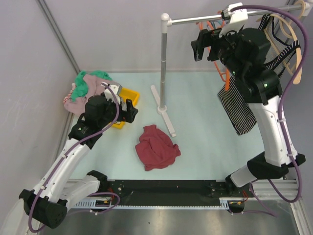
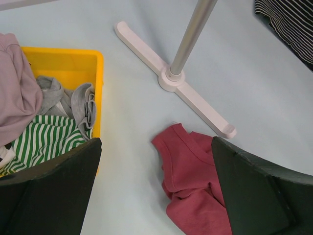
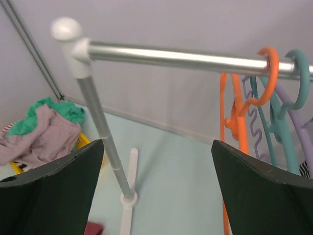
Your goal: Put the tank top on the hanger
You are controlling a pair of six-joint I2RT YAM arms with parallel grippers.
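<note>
Top external view: tank top (image 1: 156, 147) crumpled on desk (image 1: 205, 147) beside rack foot (image 1: 166, 120), hanger (image 3: 237, 125) on rail (image 3: 171, 56), left claw (image 1: 129, 111) and right claw (image 1: 201, 45) both spread apart (right one up near rail).

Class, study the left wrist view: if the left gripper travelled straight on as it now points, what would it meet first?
Probably the rack's upright pole, which stands ahead of the open fingers of the left gripper. The bare table beside it is possible, since depth is unclear.
</note>
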